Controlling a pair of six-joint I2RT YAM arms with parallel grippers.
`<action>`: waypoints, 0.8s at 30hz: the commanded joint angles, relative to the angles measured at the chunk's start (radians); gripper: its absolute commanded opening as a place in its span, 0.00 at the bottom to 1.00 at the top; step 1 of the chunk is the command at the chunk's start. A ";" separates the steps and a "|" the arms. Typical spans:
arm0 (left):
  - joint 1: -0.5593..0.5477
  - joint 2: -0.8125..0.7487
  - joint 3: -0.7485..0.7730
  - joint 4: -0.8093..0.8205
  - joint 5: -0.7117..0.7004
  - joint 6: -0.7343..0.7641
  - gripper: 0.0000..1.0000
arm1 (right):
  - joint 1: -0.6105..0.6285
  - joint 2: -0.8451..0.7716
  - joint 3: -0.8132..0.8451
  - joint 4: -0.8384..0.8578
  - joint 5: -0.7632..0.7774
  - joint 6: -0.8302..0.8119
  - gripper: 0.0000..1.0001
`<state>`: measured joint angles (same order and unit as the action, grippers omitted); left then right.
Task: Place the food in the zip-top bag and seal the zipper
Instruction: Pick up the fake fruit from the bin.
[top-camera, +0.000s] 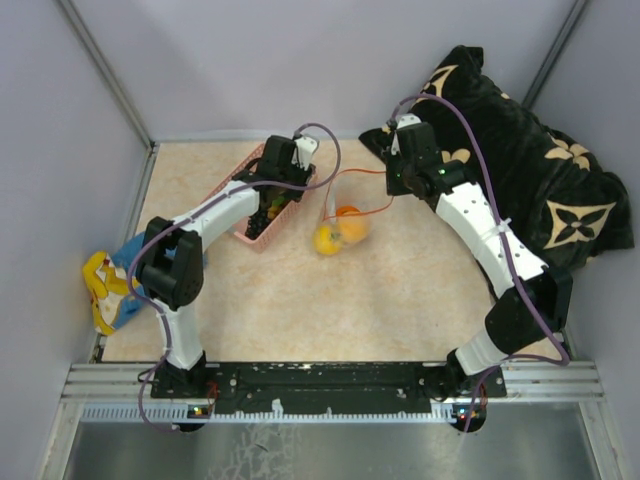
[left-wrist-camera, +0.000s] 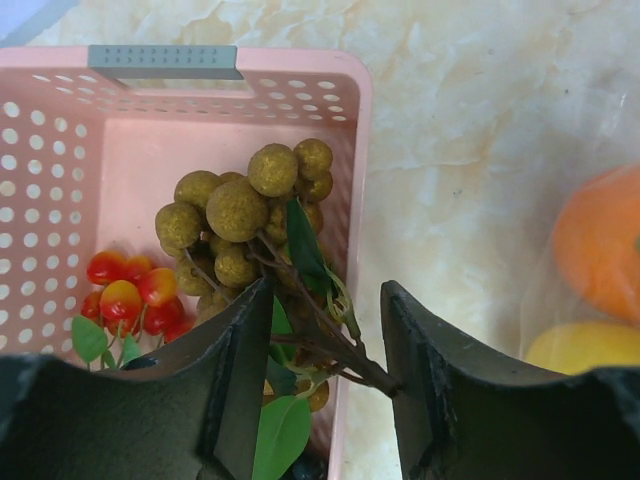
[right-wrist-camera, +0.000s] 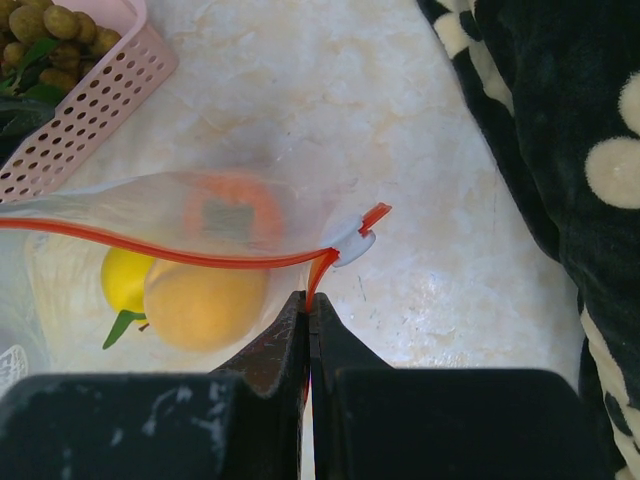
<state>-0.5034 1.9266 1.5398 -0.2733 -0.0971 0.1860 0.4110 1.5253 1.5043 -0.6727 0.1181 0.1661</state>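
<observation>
right tool (right-wrist-camera: 309, 303) pinches thin red zipper (right-wrist-camera: 150, 250), crinkly clear bag (right-wrist-camera: 50, 265)

Top external sits high, above and behind the arm bases (top-camera: 185, 378), and faces down and forward. It is far enough back to take in the whole table (top-camera: 400, 300), the side walls and the black cushion (top-camera: 540, 170). Left wrist cam is very close: it looks down along the left gripper (left-wrist-camera: 326, 290), fingers filling the bottom edge, into the pink basket (left-wrist-camera: 60, 180), with a sliver of the zip-top bag (left-wrist-camera: 590, 290) at the right edge. Right wrist cam is equally close: it looks down past the right gripper (right-wrist-camera: 308, 300) at the bag mouth, basket corner top left, cushion right. Both wrist views share basket and bag; the overhead view holds both, small, mid-table.
</observation>
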 joint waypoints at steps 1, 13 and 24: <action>-0.010 0.006 -0.023 0.081 -0.060 0.030 0.52 | -0.002 -0.040 -0.006 0.056 -0.019 0.005 0.00; -0.012 -0.062 -0.022 0.085 -0.156 0.076 0.09 | -0.003 -0.056 -0.015 0.059 -0.025 0.010 0.00; -0.012 -0.210 0.000 0.071 -0.180 0.160 0.00 | -0.004 -0.062 -0.015 0.063 -0.038 0.015 0.00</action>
<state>-0.5106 1.8122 1.5204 -0.2096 -0.2634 0.3046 0.4095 1.5177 1.4918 -0.6544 0.0917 0.1711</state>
